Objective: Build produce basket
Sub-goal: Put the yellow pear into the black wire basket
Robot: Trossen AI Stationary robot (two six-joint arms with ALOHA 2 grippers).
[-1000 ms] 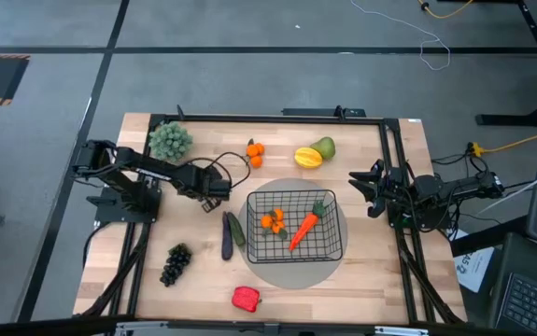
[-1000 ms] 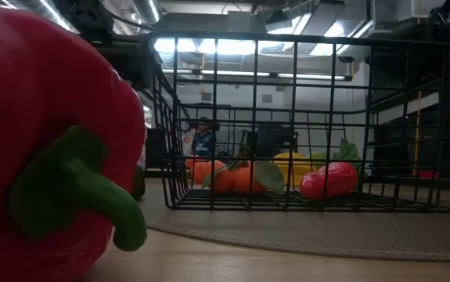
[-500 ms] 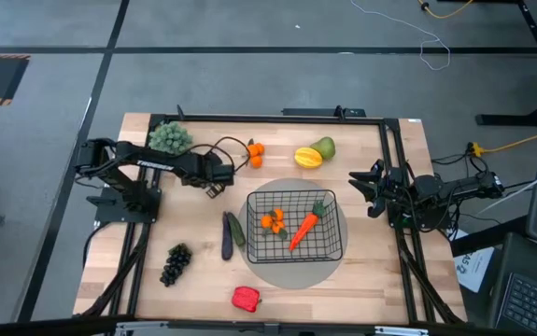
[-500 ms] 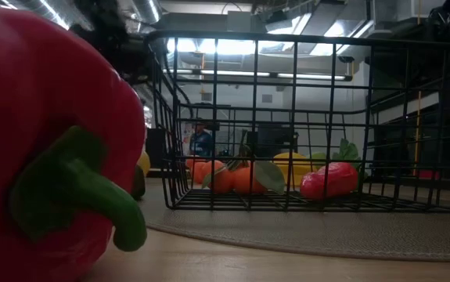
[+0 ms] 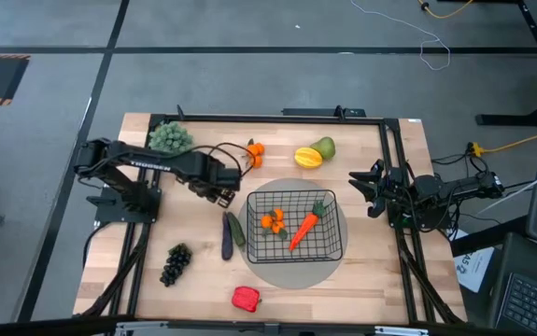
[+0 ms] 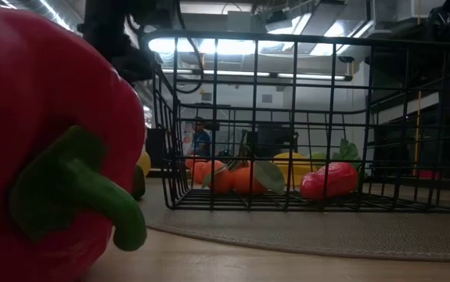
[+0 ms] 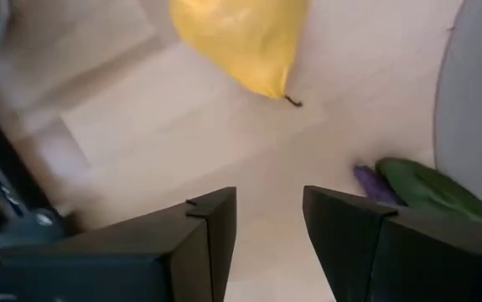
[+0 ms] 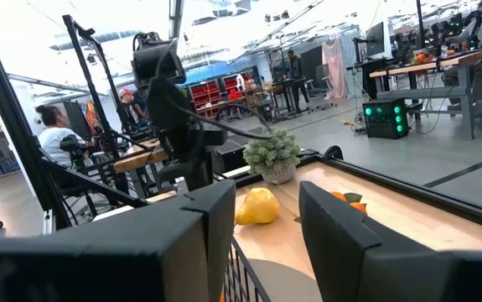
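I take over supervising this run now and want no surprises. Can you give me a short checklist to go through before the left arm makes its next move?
1. Left gripper open and empty: ok; nothing between its fingers in its wrist view.
2. A target in front of it: ok; a yellow fruit lies on the table ahead of the fingers.
3. Basket on the grey disc, upright: ok.
4. Room left in the basket: ok; only the carrot and an orange cluster inside.
5. Right gripper clear of the basket: ok; parked at the table's right edge.
6. Which piece comes next: cannot tell.
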